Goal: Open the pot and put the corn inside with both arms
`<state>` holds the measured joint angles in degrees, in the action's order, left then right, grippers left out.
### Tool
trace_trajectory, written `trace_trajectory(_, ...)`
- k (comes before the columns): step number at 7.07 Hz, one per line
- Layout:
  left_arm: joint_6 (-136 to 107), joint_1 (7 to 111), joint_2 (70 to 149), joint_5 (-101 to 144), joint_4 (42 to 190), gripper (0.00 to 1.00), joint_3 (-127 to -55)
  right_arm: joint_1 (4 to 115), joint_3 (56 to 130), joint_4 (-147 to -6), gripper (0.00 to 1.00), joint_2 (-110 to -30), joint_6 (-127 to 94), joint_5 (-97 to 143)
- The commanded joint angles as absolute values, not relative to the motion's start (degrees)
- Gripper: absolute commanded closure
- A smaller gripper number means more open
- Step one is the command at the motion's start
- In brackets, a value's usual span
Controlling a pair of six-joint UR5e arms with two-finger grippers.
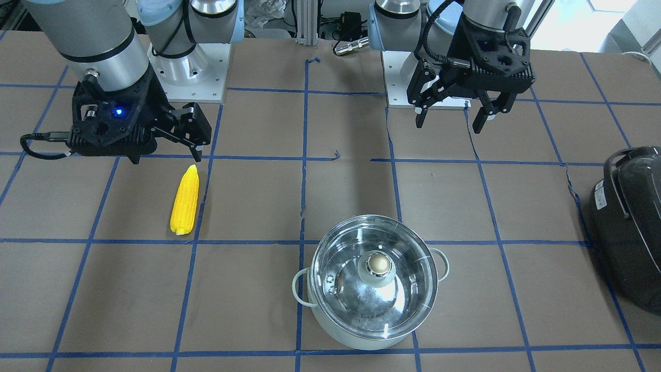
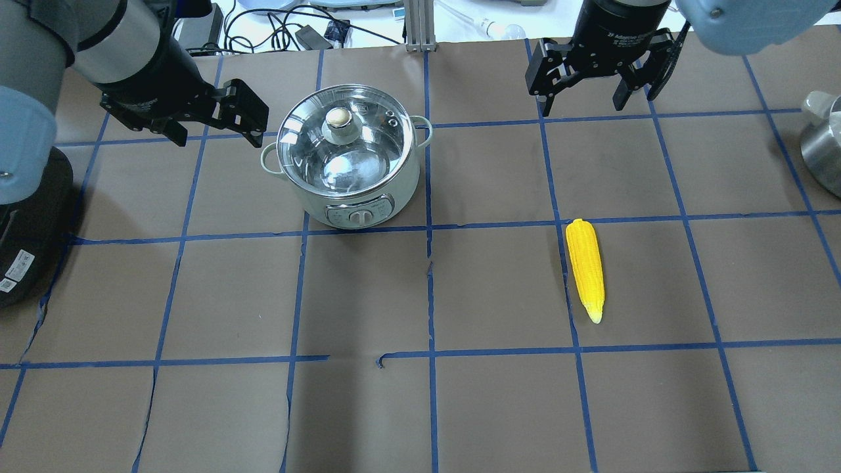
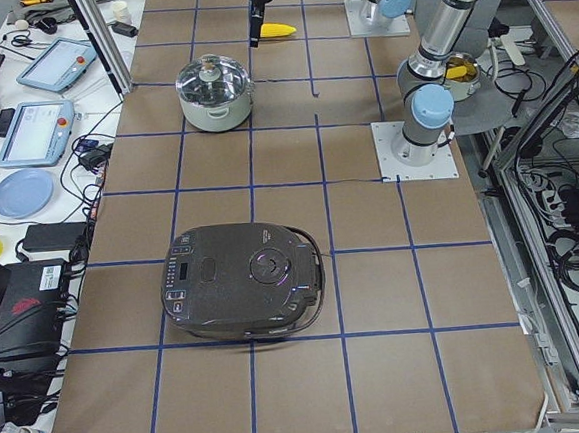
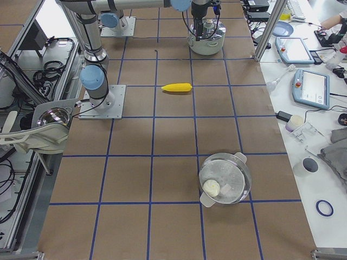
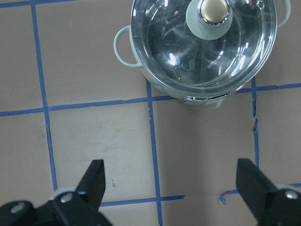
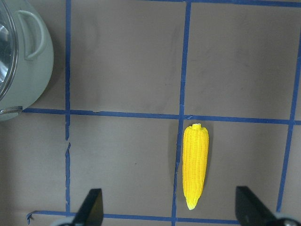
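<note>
The mint-green pot [image 2: 348,197] stands with its clear glass lid [image 2: 338,154] on, metal knob [image 2: 339,118] on top; it also shows in the front view [image 1: 374,287] and the left wrist view [image 5: 202,47]. The yellow corn [image 2: 585,269] lies flat on the brown table, apart from the pot, also in the front view [image 1: 185,201] and the right wrist view [image 6: 195,165]. My left gripper [image 2: 217,139] [image 1: 448,125] hangs open and empty above the table beside the pot. My right gripper [image 2: 583,105] [image 1: 168,156] hangs open and empty above the corn.
A dark grey-black cooker [image 1: 630,227] sits at the table's end on my left, also in the overhead view [image 2: 26,223]. A second steel pot stands at the end on my right. Blue tape lines grid the table.
</note>
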<state>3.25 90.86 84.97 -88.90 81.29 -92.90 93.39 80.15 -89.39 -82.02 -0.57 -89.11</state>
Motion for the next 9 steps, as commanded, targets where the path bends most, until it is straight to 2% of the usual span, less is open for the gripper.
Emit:
trace_trajectory(1, 3.3, 90.9, 84.9, -88.6, 81.2, 0.0, -93.0, 92.9, 80.2, -89.3, 0.0, -82.1, -0.6, -89.1)
trace_trajectory(9, 3.3, 90.2, 84.7, -88.9, 81.3, 0.0, -93.0, 92.9, 81.5, -89.6, 0.0, -83.0, -0.7, -89.0)
